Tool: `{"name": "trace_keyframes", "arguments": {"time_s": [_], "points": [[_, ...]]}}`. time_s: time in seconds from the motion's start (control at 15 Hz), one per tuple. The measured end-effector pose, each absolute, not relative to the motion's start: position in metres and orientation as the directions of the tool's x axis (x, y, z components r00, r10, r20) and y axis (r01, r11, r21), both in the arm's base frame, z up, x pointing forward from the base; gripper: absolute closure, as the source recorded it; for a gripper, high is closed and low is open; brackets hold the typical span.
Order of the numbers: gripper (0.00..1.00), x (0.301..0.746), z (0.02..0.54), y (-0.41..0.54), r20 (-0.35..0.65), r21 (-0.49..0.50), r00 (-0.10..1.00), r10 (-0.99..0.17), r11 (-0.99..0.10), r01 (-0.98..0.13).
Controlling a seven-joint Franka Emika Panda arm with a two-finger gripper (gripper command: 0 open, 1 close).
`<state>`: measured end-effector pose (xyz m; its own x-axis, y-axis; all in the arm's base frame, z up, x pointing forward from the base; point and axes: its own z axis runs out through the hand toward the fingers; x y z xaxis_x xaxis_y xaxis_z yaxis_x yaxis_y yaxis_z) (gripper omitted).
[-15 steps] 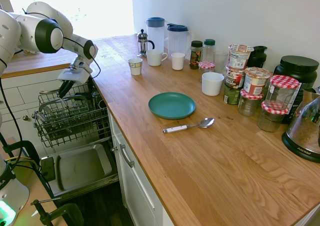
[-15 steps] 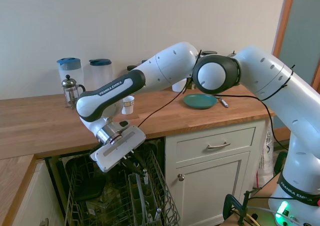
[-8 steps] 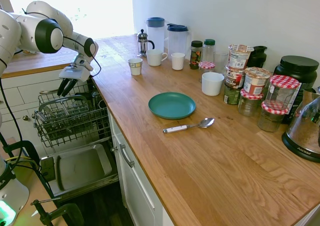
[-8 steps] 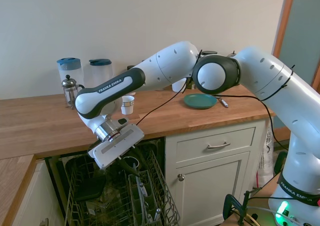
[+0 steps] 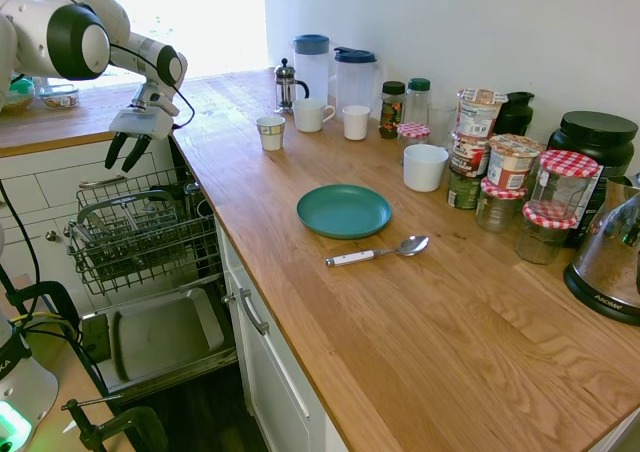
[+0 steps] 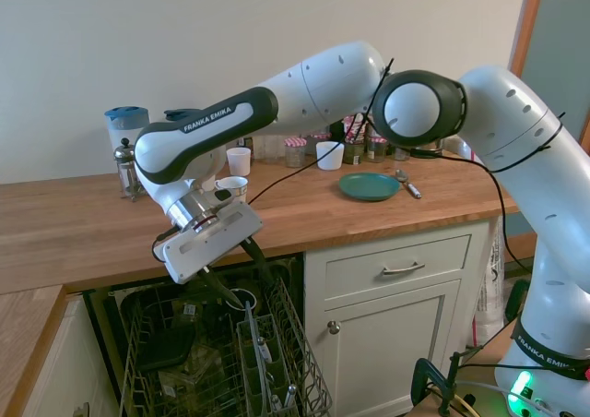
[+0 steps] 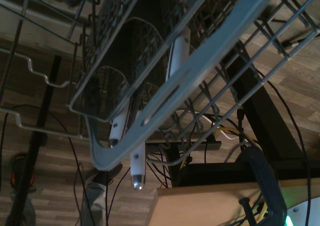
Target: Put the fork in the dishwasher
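The gripper (image 5: pixel 122 153) is hanging open and empty over the dishwasher (image 5: pixel 140 234), the white-handled fork (image 7: pixel 178 52) standing in the rack's cutlery basket (image 7: pixel 150 86), risking tipping if the fingers clip the wires at six o'clock.

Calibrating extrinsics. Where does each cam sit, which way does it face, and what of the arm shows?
First exterior view: high over the countertop, looking along it to the dishwasher; arm enters from picture left, open gripper above the rack.
Second exterior view: opposite side, facing the cabinet fronts and wall; whole arm from picture right, gripper over the rack.
Wrist view: looks down through the rack wires to the floor; white handles in the basket, only the arm's base visible, at lower right.
Shared: both exteriors show the green plate and spoon.
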<state>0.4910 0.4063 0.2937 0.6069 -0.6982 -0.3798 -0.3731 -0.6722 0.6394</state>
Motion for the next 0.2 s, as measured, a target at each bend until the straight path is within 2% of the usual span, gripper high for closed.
{"name": "trace_keyframes", "arguments": {"time_s": [0.2], "points": [[0.0,0.472,0.324,0.401,-0.355,0.62,0.624,-0.696,-0.675,-0.4]]}}
